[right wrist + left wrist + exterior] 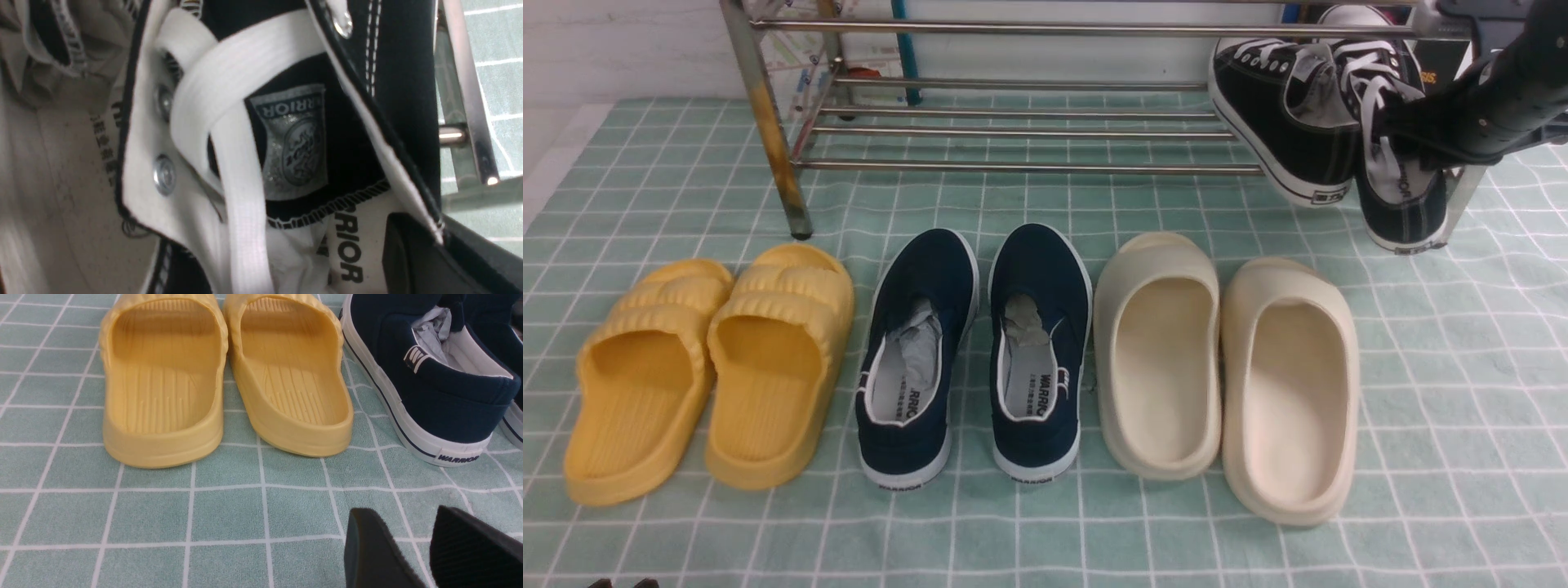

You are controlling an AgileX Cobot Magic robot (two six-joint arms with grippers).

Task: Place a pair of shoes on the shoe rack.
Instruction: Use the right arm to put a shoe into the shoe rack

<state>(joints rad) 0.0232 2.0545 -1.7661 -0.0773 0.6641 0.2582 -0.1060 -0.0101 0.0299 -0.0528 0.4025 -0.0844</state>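
Sneakers (1298, 139) hang heels-down at the far-right end of the rack (1013, 167), not yet seated, right gripper (1398, 132) clamped on the outer collar of the right one only; left gripper (404, 522) idles near, jaws apart, empty.

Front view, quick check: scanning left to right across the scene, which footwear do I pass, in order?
In order: yellow slippers → navy slip-on shoes → cream slippers → black sneakers, one held by the right gripper at far right. The shoe rack spans most of the width, so it is left out.
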